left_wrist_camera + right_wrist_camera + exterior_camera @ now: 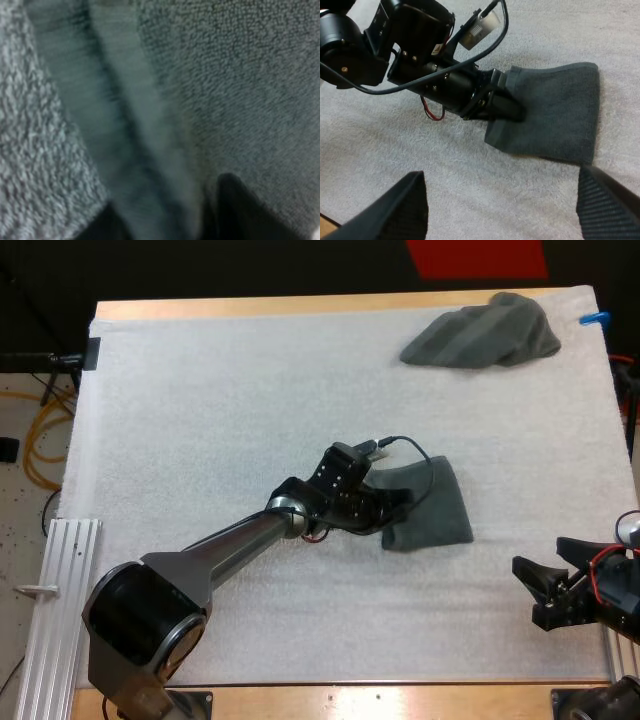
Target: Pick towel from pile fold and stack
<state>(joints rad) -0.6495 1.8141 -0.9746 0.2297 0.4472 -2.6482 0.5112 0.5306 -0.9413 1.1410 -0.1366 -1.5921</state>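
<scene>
Grips the left edge of the folded dark grey-green towel (432, 502) with the left tool (398, 512), black fingers (506, 107) clenched on the hem, near the middle of the white mat (200, 420). Shows, from the left wrist, a ridge of the same terry cloth running between two dark fingertips. Holds the right tool (535, 592) released, fingers apart and clear, high over the mat's right side, well apart from that towel. Has a crumpled dark grey-green towel (482, 332) lying at the mat's far right corner. Carries the mat on a wooden surface (300, 306).
</scene>
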